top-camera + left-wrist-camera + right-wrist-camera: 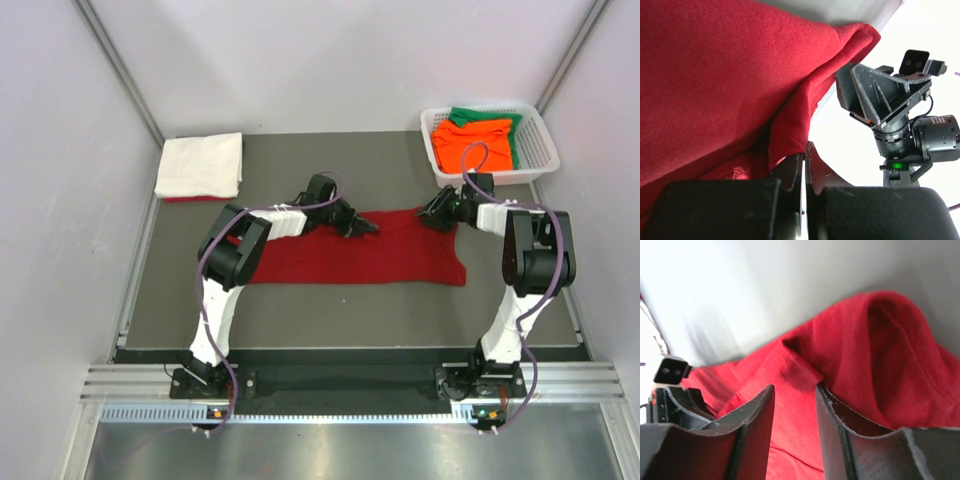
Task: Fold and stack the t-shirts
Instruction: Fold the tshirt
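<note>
Two arms reach over a dark grey table (300, 310), and between them lies a dark red t-shirt (370, 255) of soft plain cloth. It is spread as a long band across the middle of the table, with its right end reaching nearly to the right arm.

The left gripper (362, 228) sits at the far edge of the dark red t-shirt, about midway along it. In the left wrist view its black fingers (785, 175) are pressed together, with an edge of the red cloth (730, 90) drawn into the narrow slit between them.

The right gripper (432, 215) is at the far right corner of the shirt. In the right wrist view its two dark fingers (757, 410) stand apart, and a small raised fold of the red cloth (800, 377) lies between their tips. They seem not to press it, though the view is too close to be sure.

At the far left corner of the table lies a folded white cloth t-shirt (200, 165), with a strip of red showing under its near edge. At the far right corner stands a white plastic lattice basket (540, 150). It holds a crumpled orange t-shirt (475, 145) and, behind it, a green t-shirt (478, 116).
</note>
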Tool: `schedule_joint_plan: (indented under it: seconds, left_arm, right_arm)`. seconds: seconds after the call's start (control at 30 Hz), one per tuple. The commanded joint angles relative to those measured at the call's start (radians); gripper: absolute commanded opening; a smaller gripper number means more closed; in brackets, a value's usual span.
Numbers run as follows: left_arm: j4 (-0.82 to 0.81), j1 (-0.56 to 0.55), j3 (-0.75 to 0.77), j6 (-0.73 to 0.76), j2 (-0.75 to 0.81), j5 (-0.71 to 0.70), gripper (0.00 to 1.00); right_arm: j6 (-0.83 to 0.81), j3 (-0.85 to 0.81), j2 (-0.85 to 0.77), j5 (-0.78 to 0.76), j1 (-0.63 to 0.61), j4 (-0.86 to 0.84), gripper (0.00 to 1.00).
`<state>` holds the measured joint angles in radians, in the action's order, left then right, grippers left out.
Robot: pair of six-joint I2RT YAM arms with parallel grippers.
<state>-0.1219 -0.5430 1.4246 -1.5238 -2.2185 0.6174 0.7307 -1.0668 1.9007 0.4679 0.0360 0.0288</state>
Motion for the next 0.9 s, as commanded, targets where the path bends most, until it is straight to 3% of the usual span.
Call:
schedule_joint_plan:
  seconds: [0.0,0.17,0.3,0.43,0.87]
  left_arm:
    - [-0.039,-0.003,0.01,0.008,0.008,0.022,0.0]
    - [-0.036,-0.006,0.017,0.008,0.002,0.03,0.0]
    - [-0.024,-0.009,0.028,0.011,0.002,0.042,0.0]
    - [-0.001,-0.012,0.034,0.042,0.01,0.065,0.0]
    - [0.191,-0.023,0.034,0.192,0.082,0.113,0.0]
  right_arm:
    - [0.053,-0.027,0.032,-0.006,0.004,-0.095,0.38]
    - [0.082,-0.041,0.055,-0.008,0.002,-0.118,0.33]
    - [0.082,-0.051,0.048,-0.002,0.002,-0.101,0.12]
    - [0.046,-0.076,-0.02,-0.002,0.004,-0.008,0.0]
    - [-0.068,-0.071,-0.187,-0.035,0.002,0.238,0.0]
